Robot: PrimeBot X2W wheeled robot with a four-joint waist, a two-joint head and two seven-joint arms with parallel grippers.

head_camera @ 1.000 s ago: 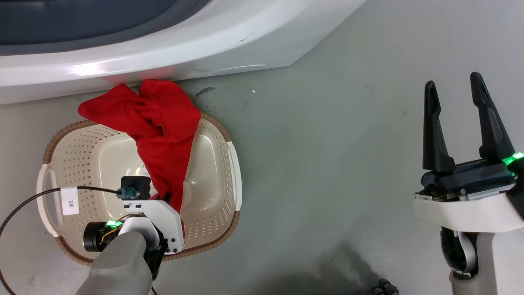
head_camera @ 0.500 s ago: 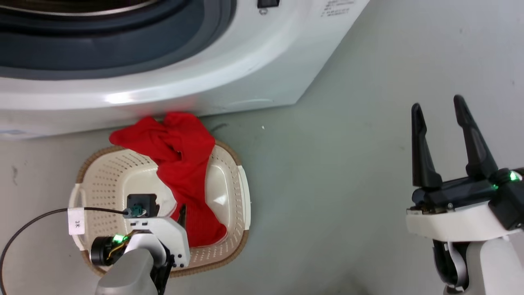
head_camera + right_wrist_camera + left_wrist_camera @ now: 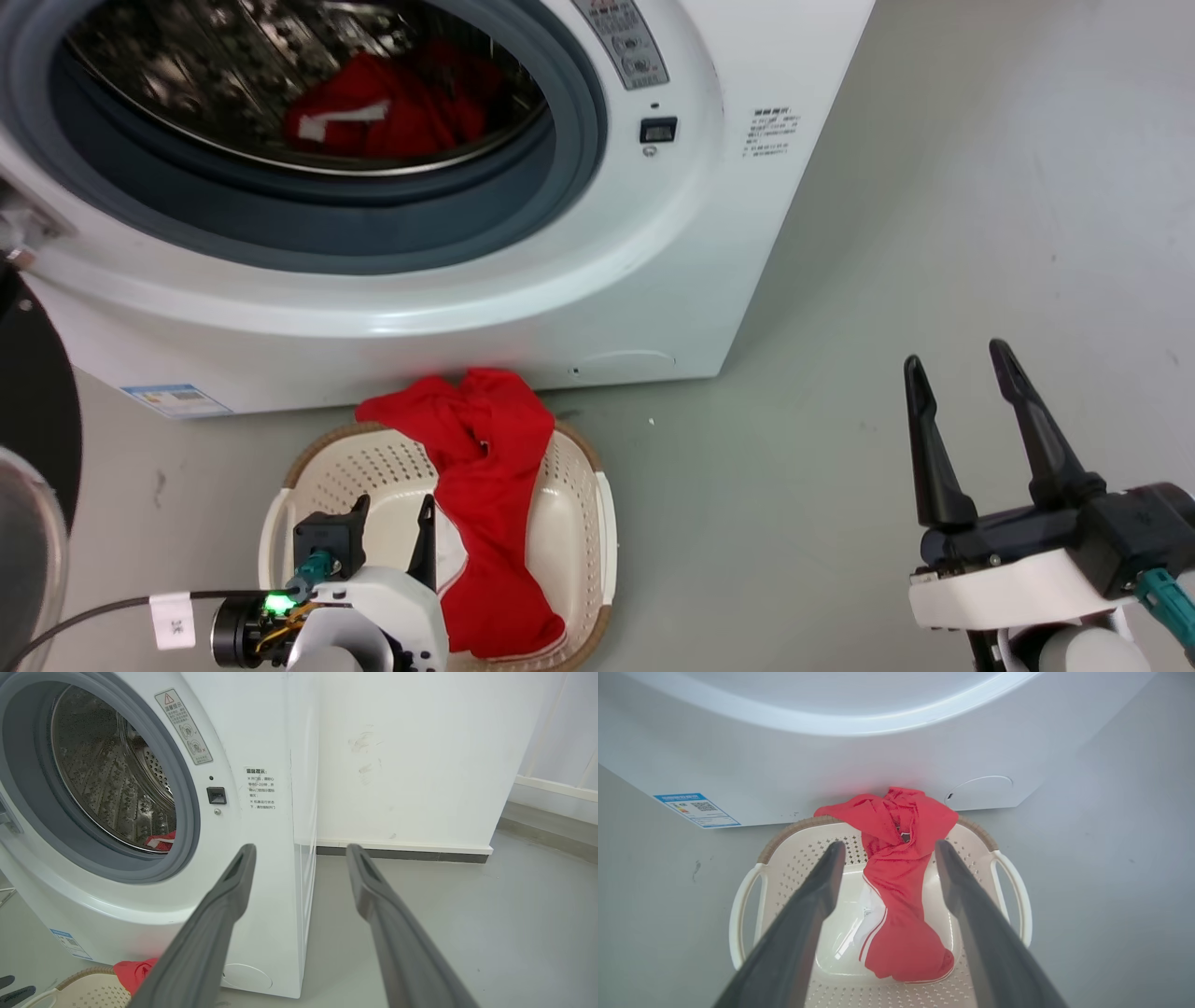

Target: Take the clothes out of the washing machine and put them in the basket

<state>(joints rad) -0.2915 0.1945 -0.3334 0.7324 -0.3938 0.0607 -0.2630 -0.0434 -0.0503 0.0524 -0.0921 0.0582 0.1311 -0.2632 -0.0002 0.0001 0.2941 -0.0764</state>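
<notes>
One garment (image 3: 490, 504): draped over basket (image 3: 607, 523).
Drum (image 3: 187, 65): another red piece (image 3: 392, 117).
Fingers (image 3: 817, 896): all spread, empty.
Next: reach into drum.

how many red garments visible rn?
2. One garment lies in the basket, draped over its far rim; a second garment sits in the drum. More may hide deeper inside.

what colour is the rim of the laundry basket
Brown, like woven trim, around the cream basket's rim; the left wrist view shows it best.

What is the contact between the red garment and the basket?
Touching. Left wrist view: the red garment lies on the basket bottom and hangs over its rim.
</notes>
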